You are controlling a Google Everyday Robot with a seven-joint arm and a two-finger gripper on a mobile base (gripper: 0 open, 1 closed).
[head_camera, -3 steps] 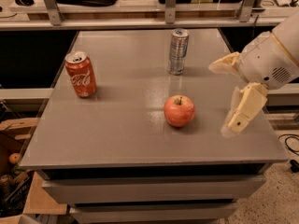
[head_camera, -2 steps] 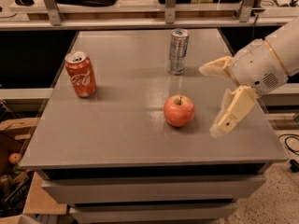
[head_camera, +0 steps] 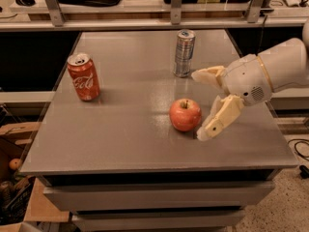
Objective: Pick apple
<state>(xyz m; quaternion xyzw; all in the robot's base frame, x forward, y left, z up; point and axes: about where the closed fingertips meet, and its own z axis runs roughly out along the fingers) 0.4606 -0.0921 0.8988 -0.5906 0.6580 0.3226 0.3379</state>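
The apple (head_camera: 185, 114), round, red-orange with a short dark stem, sits upright on the grey table (head_camera: 125, 129), right of centre toward the front. My gripper (head_camera: 200, 105) comes in from the right, open, just to the right of the apple. One cream finger (head_camera: 208, 76) points left behind and above the apple; the other (head_camera: 219, 119) hangs down with its tip close to the apple's right side. The apple lies apart from both fingers, not between them.
A red Coca-Cola can (head_camera: 83, 76) stands at the left of the table. A tall silver can (head_camera: 184, 52) stands at the back, behind the apple and near the upper finger. A shelf rail runs behind the table. A small orange fruit (head_camera: 14, 164) lies in a cardboard box at left.
My gripper has moved left toward the apple and now sits right beside it. The apple and both cans have not moved.
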